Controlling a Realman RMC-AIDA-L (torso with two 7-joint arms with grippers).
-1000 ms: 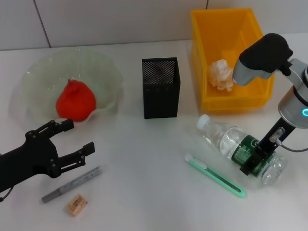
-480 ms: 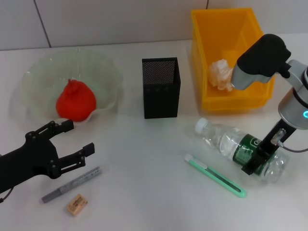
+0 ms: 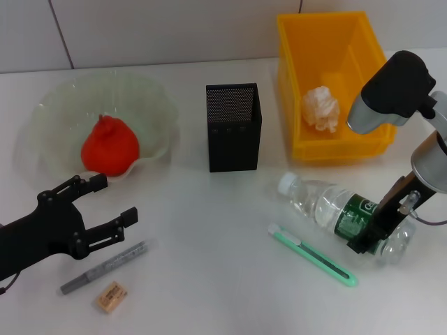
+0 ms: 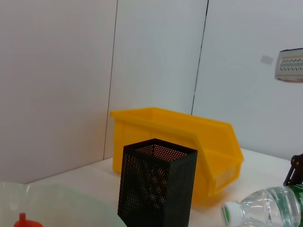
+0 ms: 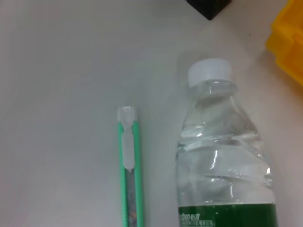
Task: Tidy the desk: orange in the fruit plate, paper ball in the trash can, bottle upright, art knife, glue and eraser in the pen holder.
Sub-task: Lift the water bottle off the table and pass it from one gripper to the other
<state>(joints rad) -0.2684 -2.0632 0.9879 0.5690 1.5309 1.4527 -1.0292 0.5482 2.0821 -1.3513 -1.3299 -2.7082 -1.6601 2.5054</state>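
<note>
The clear bottle (image 3: 328, 206) with a green label lies on its side at the right, cap pointing left; my right gripper (image 3: 372, 234) is shut on its labelled part. The right wrist view shows the bottle (image 5: 222, 161) beside the green art knife (image 5: 129, 165). In the head view the art knife (image 3: 312, 255) lies just in front of the bottle. The orange (image 3: 110, 148) sits in the glass fruit plate (image 3: 56, 105). A paper ball (image 3: 320, 108) rests in the yellow trash can (image 3: 363, 49). The grey glue (image 3: 105, 266) and eraser (image 3: 112, 296) lie near my open left gripper (image 3: 112, 201).
The black mesh pen holder (image 3: 234, 128) stands upright in the middle, also seen in the left wrist view as the pen holder (image 4: 157, 187) in front of the yellow trash can (image 4: 189, 137). A white wall rises behind the desk.
The bottle has swung in the right gripper's hold, its cap end shifting left and toward me. The right arm's elbow has moved right. The left arm has stayed still.
</note>
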